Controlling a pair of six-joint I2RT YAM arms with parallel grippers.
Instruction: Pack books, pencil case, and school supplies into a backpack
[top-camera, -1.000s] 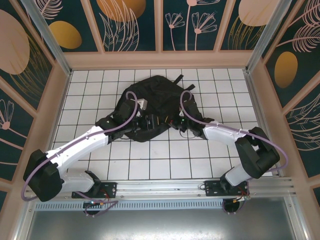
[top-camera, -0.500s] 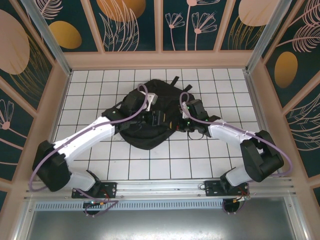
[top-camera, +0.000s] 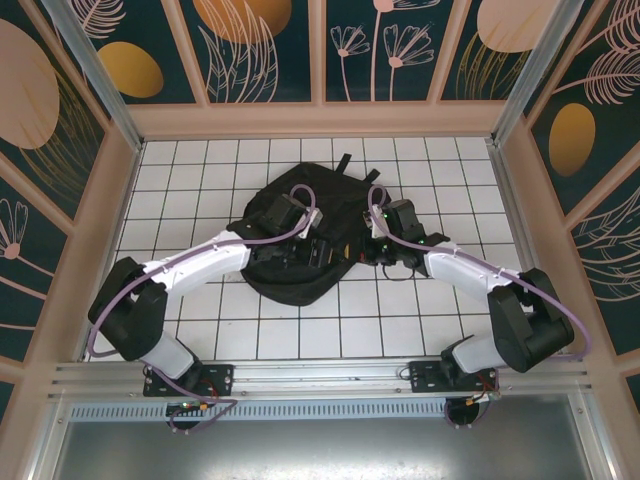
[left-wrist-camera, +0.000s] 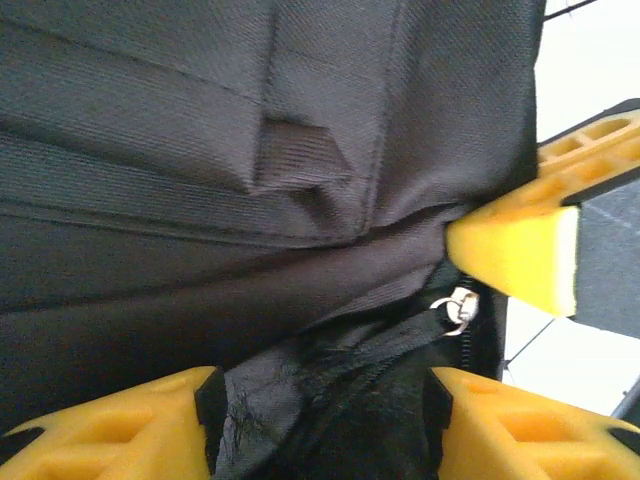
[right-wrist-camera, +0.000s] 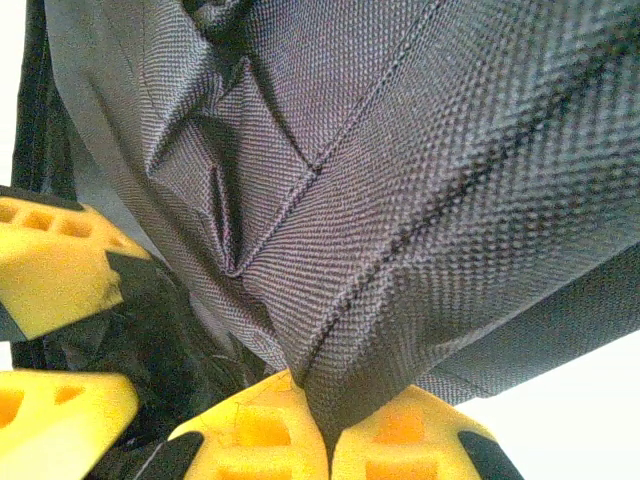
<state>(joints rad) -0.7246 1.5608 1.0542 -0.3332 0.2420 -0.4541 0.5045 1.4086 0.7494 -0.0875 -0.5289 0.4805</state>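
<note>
Backpack (top-camera: 322, 183) is found dead centre in the top view, slumped flat on the white gridded table (top-camera: 400, 320), with both arms bent in over its lower half.

In the right wrist view, the right gripper (right-wrist-camera: 327, 435) is seen at the bottom edge clamped tight on a ridge of the black weave. The fold is pinched right between the two yellow pads, so that side is definitely being held.

The left gripper (left-wrist-camera: 320, 425) is the murkier one. At the bottom of the left wrist view its jaws are set roughly half apart, and a bunch of crumpled fabric is stuffed between them. Whether that bunch is actually squeezed or just lying loose in the gap can't be told, tbh. A small metal zip pull (left-wrist-camera: 458, 308) is spotted just right of centre, next to a yellow finger (left-wrist-camera: 520, 250) of the other gripper.

The step in hand is best guessed as work on the bag's opening, with the fabric tugged from two sides close to the zip. Whether the mouth is meant to be spread or shut can't be called from here.

For the next move, the right-hand pinch probably needs to be kept firm. The left jaws need either a proper bite on the cloth or to be lined up on that zip pull, which is tiny and half buried, so slipping off soft fabric is the thing to be watched.
</note>
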